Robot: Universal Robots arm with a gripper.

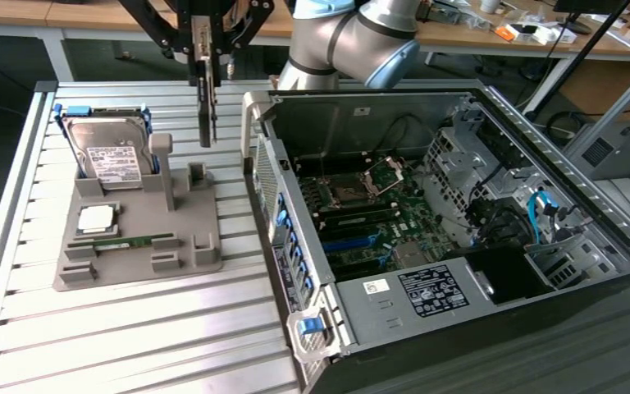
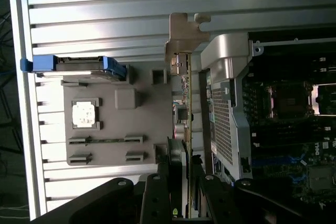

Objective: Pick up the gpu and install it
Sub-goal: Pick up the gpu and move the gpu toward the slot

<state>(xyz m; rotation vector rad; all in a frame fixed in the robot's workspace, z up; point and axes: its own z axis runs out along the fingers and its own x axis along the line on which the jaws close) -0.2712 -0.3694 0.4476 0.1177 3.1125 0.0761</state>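
Note:
The gpu hangs edge-on as a thin dark card, and my gripper is shut on its upper part. It is in the air above the gap between the grey holder tray and the open computer case. In the wrist view the gpu runs as a thin green edge out from between my gripper fingers. Its silver end bracket is at the far end. The motherboard lies exposed inside the case.
The grey holder tray carries a hard drive in a blue frame, a square processor chip and a narrow memory stick. All stand on a slatted metal table. Workbenches with clutter run along the back.

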